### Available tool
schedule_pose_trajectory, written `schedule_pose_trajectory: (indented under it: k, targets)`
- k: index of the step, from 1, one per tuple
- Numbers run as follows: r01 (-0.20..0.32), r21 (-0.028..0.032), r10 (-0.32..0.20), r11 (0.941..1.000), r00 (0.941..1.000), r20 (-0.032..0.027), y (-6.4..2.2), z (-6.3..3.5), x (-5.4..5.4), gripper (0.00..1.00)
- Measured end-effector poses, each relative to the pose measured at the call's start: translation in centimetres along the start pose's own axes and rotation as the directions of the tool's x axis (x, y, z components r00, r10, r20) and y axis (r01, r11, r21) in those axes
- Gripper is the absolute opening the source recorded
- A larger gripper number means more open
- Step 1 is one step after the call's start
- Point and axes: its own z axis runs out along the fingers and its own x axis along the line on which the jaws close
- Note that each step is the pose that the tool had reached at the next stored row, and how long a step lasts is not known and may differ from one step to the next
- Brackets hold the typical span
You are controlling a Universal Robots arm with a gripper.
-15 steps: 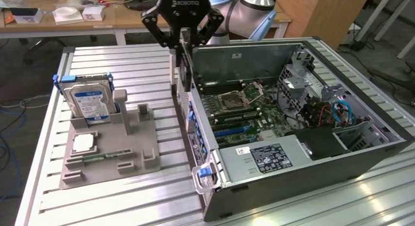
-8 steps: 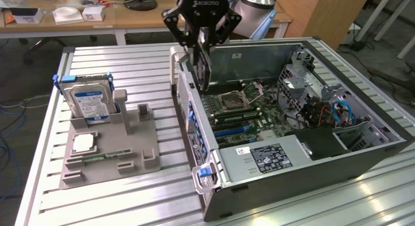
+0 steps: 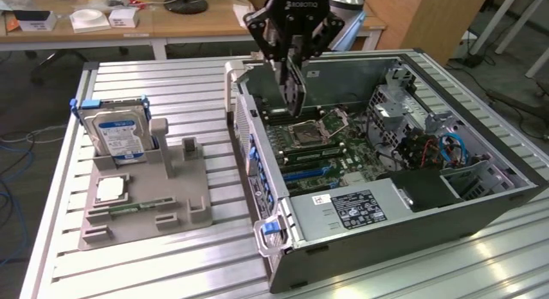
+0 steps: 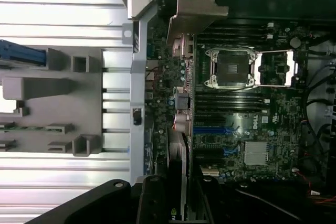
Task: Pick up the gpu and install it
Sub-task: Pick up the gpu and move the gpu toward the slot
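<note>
The pincer [image 3: 294, 60] hangs over the open case [image 3: 386, 215], clamped on the gpu [image 3: 296, 93]. It grips the card by its upper edge, one finger [image 3: 276, 51] on each flat side. The gpu stands upright and edge-on in the exterior view, a dark thin board reaching down towards the case.

Its lower edge is still high over the motherboard [image 3: 339, 151], just beside the socket [image 3: 306, 132] on the exterior view's left. It neither touches the board nor sits in a slot.

In the wrist view the gpu [image 4: 181, 98] runs away from the pincer [image 4: 176, 205] along the side of the motherboard [image 4: 252, 145] nearest the case wall. Its metal bracket [image 4: 202, 9] is at the far end. The socket [image 4: 234, 68] and a blue slot [image 4: 212, 129] lie beside it, uncovered.

The case lies on its side on the ribbed tabletop [image 3: 171, 87] with its inside facing up. Well apart from it, to the exterior view's left, sits a grey holder [image 3: 146, 196]. A hard drive [image 3: 120, 135] stands upright in the holder, and a green memory stick [image 3: 128, 209] lies flat near its front.
</note>
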Motion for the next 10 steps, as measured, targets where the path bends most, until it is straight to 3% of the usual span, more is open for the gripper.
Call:
schedule_pose_trajectory:
  k: [10]
  targets:
    - [0.0, 0.0, 0.0, 1.0, 1.0, 0.0, 0.01, 0.07, -4.6, 0.27]
